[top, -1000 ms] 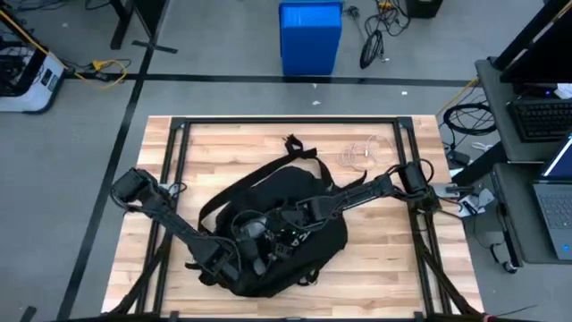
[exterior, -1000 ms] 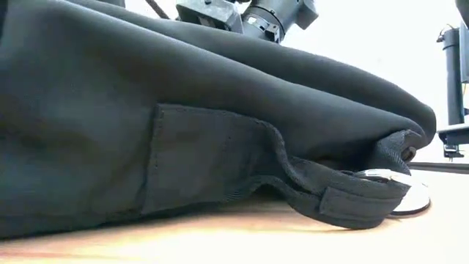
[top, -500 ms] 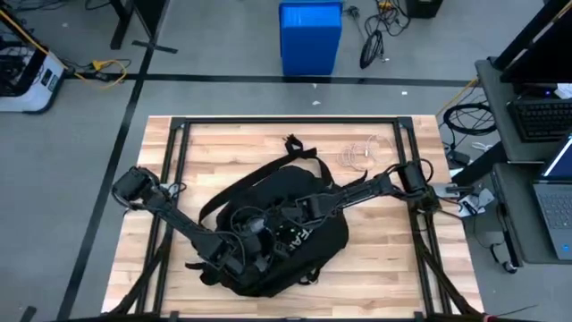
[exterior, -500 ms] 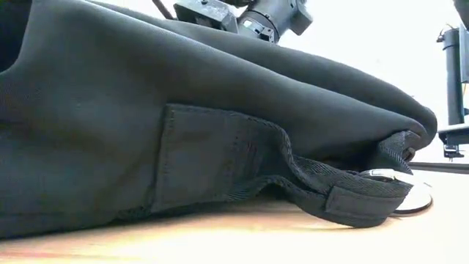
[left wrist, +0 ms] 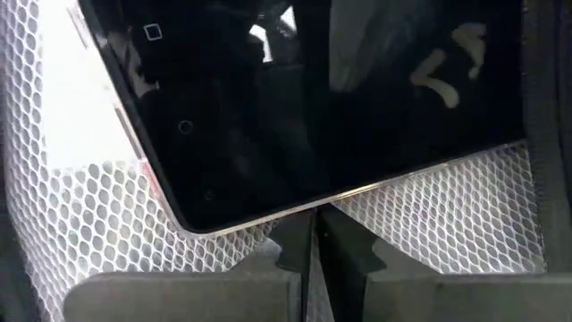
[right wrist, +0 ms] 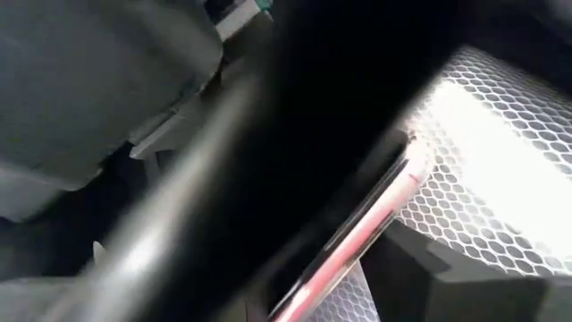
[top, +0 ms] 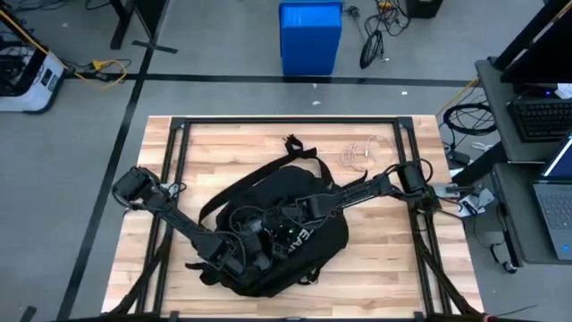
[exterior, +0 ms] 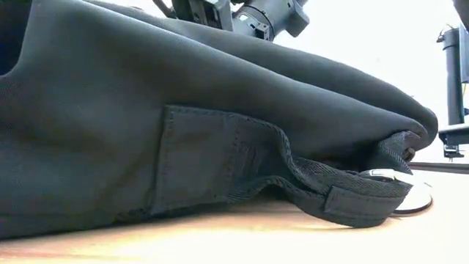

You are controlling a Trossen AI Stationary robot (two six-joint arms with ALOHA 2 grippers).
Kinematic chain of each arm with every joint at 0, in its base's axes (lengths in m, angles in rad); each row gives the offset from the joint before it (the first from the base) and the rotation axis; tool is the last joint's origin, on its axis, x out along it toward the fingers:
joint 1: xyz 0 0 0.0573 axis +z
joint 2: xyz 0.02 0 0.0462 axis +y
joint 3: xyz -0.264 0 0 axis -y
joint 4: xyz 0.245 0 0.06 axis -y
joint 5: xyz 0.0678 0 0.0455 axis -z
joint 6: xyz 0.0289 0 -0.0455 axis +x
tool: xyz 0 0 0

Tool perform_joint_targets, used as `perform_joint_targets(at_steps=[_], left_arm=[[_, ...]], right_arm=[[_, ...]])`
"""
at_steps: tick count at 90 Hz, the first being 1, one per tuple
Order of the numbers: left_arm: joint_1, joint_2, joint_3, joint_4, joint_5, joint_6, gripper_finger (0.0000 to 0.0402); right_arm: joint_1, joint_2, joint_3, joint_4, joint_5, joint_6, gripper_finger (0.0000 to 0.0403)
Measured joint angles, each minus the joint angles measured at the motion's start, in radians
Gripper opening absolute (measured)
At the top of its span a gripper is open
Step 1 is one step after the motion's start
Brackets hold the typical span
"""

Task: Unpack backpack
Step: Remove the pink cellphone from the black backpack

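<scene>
While both grippers work inside the backpack (top: 277, 228):
Left gripper (left wrist: 313, 255): fingers pressed together, beside a dark tablet (left wrist: 295, 98).
Right gripper (top: 288, 217): finger state unclear.
Risk: tablet snagging white mesh (left wrist: 80, 206).

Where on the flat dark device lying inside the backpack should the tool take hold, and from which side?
Probably its silver-rimmed edge, the one facing the left tool. The device is a thin slab tipped up against white mesh in the backpack, so only an edge fits between fingers; come in level from that side.

Blue bin (top: 310, 38) on floor beyond table (top: 393, 259); laptop (top: 559, 199) at right.
</scene>
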State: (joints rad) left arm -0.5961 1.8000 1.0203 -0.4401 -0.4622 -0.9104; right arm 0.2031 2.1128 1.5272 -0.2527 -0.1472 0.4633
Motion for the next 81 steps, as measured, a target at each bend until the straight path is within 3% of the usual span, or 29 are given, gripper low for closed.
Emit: perform_joint_targets(at_steps=[36,57,81], left_arm=[[0.0,0.0,0.001,0.028,-0.01,0.037,0.0012],[0.0,-0.026,0.002,0.02,-0.026,0.058,0.0012],[-0.029,-0.147,0.002,-0.01,-0.057,0.09,0.0012]], right_arm=[[-0.001,-0.003,0.006,0.015,-0.008,-0.025,0.0023],[-0.002,-0.02,0.003,-0.007,-0.005,-0.066,0.0018],[-0.01,-0.055,0.001,-0.022,-0.027,-0.095,0.0017]])
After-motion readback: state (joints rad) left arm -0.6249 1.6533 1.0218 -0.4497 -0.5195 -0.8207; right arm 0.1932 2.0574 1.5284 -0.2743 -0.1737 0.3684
